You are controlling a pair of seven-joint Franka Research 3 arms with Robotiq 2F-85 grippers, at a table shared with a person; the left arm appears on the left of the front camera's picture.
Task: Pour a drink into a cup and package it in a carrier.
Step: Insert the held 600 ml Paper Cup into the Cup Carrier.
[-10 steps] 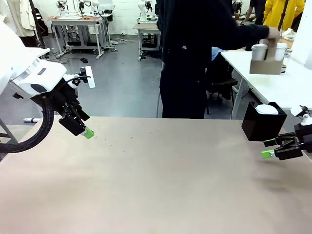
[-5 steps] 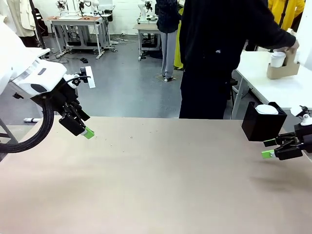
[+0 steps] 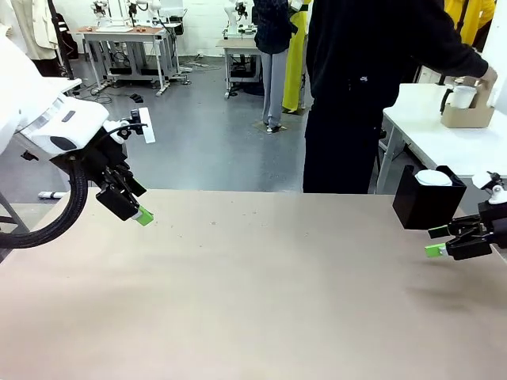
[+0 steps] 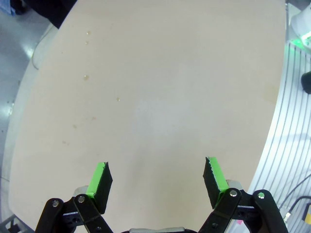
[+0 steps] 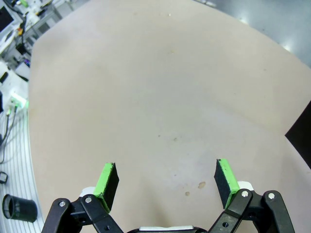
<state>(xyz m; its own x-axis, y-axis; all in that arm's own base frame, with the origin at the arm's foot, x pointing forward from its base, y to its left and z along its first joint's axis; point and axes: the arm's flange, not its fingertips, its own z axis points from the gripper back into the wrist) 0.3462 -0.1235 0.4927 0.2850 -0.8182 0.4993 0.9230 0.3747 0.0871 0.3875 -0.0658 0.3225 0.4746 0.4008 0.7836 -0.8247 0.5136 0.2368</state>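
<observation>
The brown cardboard carrier [image 3: 467, 116] stands on a white side table [image 3: 444, 146] at the far right, beyond my table. A white cup [image 3: 464, 96] sits in it, and the person's hand [image 3: 485, 77] rests on its top. The drink is out of view. My left gripper [image 3: 139, 212] hovers open over the table's far left edge; in the left wrist view the left gripper [image 4: 155, 177] has only bare tabletop between its green pads. My right gripper [image 3: 436, 241] hangs open at the right edge, and the right wrist view shows the right gripper [image 5: 165, 182] empty over the table.
A black box [image 3: 426, 202] with a white lid [image 3: 433, 178] on it stands at the far right of the beige table [image 3: 253, 301], just behind my right gripper. The person in dark clothes [image 3: 356, 95] stands beyond the far edge, turned to the side table.
The person has stepped to the right with the carrier and set it farther right on the side table. Neither arm has moved.
</observation>
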